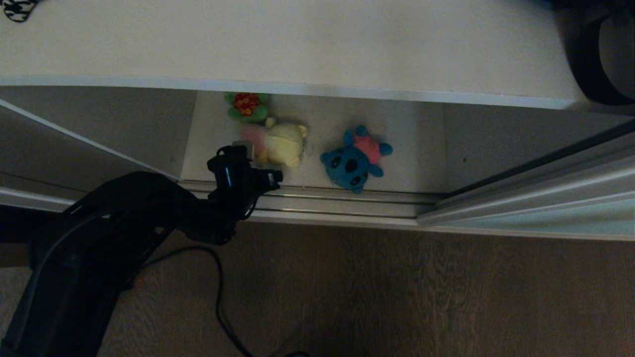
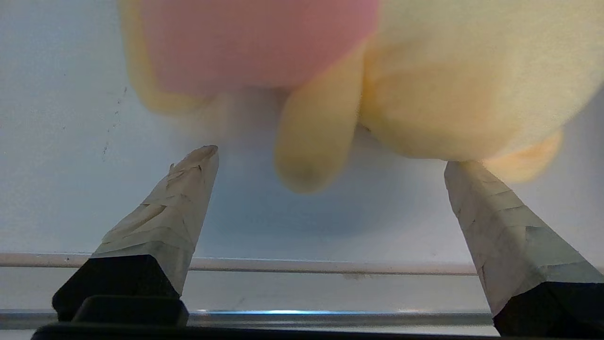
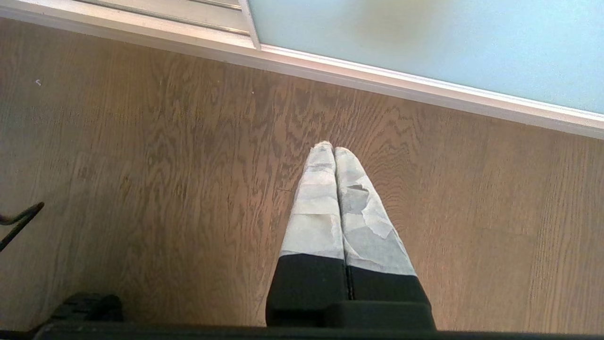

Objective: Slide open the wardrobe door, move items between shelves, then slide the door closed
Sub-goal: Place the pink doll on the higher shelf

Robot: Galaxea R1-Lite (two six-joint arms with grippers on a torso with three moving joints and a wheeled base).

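The pale yellow plush toy (image 1: 282,144) with a pink part lies on the lower shelf (image 1: 421,148), and a blue plush toy (image 1: 354,158) with a pink back lies to its right. My left gripper (image 1: 245,148) is at the yellow toy's near left side, just over the door track. In the left wrist view the gripper (image 2: 330,156) is open, with the yellow toy (image 2: 448,85) right at the fingertips and one limb reaching between them. The upper shelf (image 1: 297,44) hangs over the back. The sliding wardrobe door (image 1: 545,213) stands slid to the right. My right gripper (image 3: 333,148) is shut on nothing above the floor.
A green plush with a red centre (image 1: 246,106) sits behind the yellow toy, partly under the upper shelf. The metal door track (image 1: 337,203) runs along the shelf's front. Wood-grain floor (image 1: 397,287) lies before the wardrobe, with a black cable (image 1: 218,292) trailing across it.
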